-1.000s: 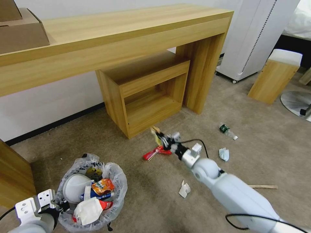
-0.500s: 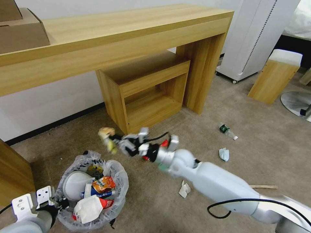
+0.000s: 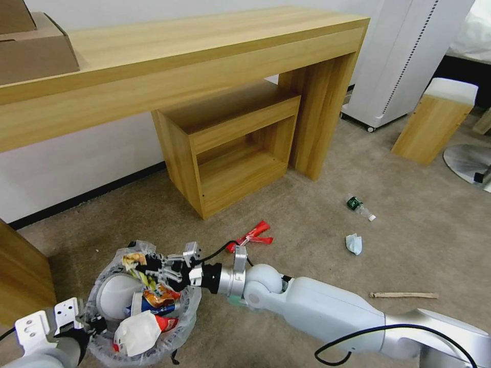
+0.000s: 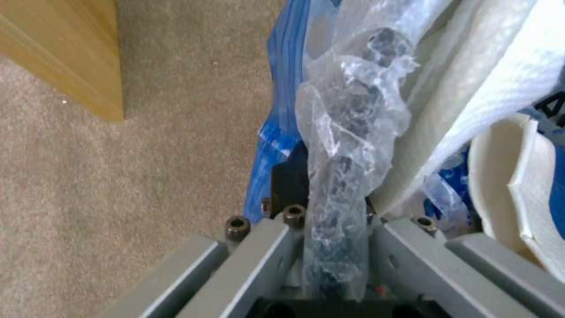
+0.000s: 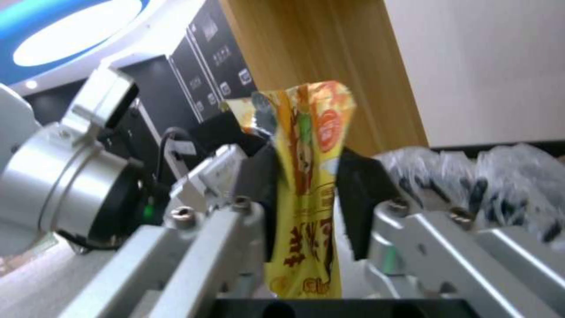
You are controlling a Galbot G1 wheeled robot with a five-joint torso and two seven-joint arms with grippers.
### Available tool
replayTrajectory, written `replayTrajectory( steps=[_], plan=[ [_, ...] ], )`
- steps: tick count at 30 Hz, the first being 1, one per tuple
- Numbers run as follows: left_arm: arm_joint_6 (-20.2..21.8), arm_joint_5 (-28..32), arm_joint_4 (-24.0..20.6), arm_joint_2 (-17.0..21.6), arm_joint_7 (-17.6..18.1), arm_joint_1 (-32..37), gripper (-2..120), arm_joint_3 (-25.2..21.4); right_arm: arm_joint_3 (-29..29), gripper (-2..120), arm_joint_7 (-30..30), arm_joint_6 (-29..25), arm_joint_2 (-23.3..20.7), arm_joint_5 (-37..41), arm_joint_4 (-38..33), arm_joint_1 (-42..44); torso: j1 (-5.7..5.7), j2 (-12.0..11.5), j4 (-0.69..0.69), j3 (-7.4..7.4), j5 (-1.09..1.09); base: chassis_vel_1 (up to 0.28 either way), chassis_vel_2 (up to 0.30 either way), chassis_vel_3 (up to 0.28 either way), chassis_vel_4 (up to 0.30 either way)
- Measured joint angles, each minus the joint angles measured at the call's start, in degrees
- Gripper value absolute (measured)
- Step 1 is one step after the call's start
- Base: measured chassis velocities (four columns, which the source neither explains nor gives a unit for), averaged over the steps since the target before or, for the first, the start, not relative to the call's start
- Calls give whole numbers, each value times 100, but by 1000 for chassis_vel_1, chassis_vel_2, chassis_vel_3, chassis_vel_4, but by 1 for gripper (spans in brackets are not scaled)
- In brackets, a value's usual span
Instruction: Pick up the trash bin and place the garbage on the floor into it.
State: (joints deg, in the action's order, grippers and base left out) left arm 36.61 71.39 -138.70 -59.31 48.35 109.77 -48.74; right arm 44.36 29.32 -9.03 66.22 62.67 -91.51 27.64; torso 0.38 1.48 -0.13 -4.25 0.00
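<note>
The trash bin (image 3: 190, 302), lined with a crinkly bag, sits at the lower left on the beige floor (image 3: 307, 204). It holds white slippers, cartons and an orange packet. My left gripper (image 3: 88, 324) is shut on its bag-covered rim (image 4: 344, 132). My right gripper (image 3: 153, 268) reaches over the bin's opening, opening around a yellow snack packet (image 5: 306, 185) that stands between its pads (image 5: 353, 176). On the floor lie a red wrapper (image 3: 250, 236), a green-label bottle (image 3: 359, 206), crumpled white paper (image 3: 353, 243) and a wooden stick (image 3: 404, 295).
A long wooden desk (image 3: 204, 56) with a small shelf unit (image 3: 230, 148) under it stands behind. A wood panel (image 3: 23, 276) is close to the bin's left. At the right are a white appliance (image 3: 404, 56) and a wooden stool (image 3: 434, 122).
My right arm has swung left from beside the red wrapper, carrying the yellow packet to above the bin. The left gripper has kept its hold on the rim.
</note>
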Motion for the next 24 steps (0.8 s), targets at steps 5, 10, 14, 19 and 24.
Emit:
replayTrajectory(
  steps=[5,10,14,19,24],
  plan=[
    [15,-81,-23,-62,-31,40,0,19,-7,46,-10,37,-67,-41,-10,48,0,0,1,0,0,0,0,0,0],
    [19,-102,-25,-69,-41,58,0,19,12,62,-8,54,-107,-109,-13,50,0,0,1,0,0,0,0,0,0],
    [22,-107,-44,-82,-42,66,0,25,78,77,-109,42,-60,-208,15,38,0,0,0,0,1,0,0,0,0],
    [38,-105,-59,-75,-46,77,0,22,98,96,-217,8,-16,-245,47,16,0,0,1,0,0,0,0,0,0],
    [56,-65,-75,-38,-47,68,0,18,-140,100,-366,-26,-30,-259,11,98,0,0,1,0,0,0,0,0,0]
  ],
)
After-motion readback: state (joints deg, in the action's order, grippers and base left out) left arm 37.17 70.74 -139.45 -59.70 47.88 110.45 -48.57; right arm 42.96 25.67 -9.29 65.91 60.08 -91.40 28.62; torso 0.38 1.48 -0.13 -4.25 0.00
